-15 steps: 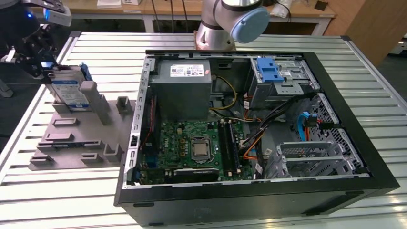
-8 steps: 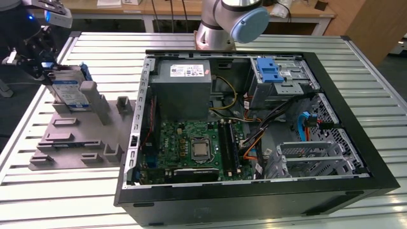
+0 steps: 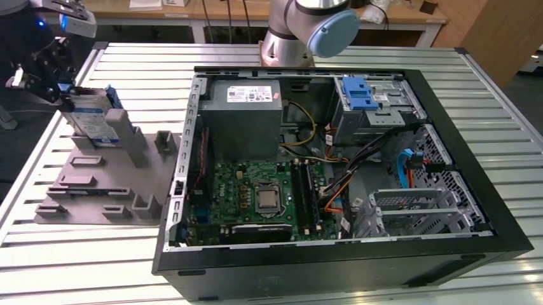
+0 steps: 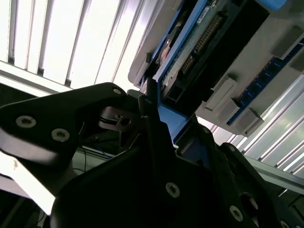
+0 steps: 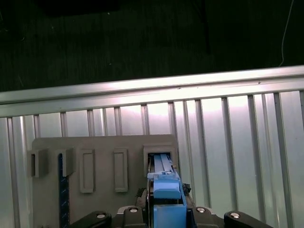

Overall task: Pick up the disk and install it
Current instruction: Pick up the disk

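The disk [image 3: 91,121] stands on edge in a slot of the grey fixture [image 3: 110,184] at the exterior view's left, its blue-and-white label facing out. My gripper [image 3: 63,95] is at the disk's upper far corner, shut on its blue frame. In the first wrist view the blue frame edge of the disk [image 5: 166,190] runs between my fingers down into the fixture's slot [image 5: 160,156]. In the second wrist view a thin dark finger [image 4: 148,107] presses against the disk's blue edge [image 4: 171,118], with its connector end [image 4: 204,38] beyond.
An open computer case [image 3: 475,190] lies on the slatted metal table [image 3: 68,267], exposing the motherboard [image 3: 263,197], the grey power supply [image 3: 246,121] and a drive bay with a blue latch [image 3: 360,95]. The arm's base [image 3: 297,32] stands behind the case. The table's edge [image 5: 142,90] lies just beyond the fixture.
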`<state>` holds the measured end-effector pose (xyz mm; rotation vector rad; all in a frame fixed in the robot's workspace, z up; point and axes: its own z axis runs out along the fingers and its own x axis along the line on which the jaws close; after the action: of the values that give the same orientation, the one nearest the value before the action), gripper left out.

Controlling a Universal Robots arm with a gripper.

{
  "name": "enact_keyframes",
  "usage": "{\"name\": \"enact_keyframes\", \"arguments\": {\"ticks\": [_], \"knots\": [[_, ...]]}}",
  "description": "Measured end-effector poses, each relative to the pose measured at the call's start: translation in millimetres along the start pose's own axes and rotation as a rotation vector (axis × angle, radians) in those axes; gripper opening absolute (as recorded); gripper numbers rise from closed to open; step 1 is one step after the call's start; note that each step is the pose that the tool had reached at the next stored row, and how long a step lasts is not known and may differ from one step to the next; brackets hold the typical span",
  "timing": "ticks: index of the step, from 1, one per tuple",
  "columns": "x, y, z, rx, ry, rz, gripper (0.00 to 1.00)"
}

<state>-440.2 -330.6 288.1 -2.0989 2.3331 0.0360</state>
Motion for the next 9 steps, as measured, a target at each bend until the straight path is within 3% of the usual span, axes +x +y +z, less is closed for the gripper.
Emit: {"name": "enact_keyframes", "arguments": {"ticks": [6, 9], "knots": [[0.0, 0.0, 0.2, -0.0001, 0.0, -0.001, 0.37], [0.1, 0.1, 0.3, -0.0004, 0.0013, -0.033, 0.37]]}}
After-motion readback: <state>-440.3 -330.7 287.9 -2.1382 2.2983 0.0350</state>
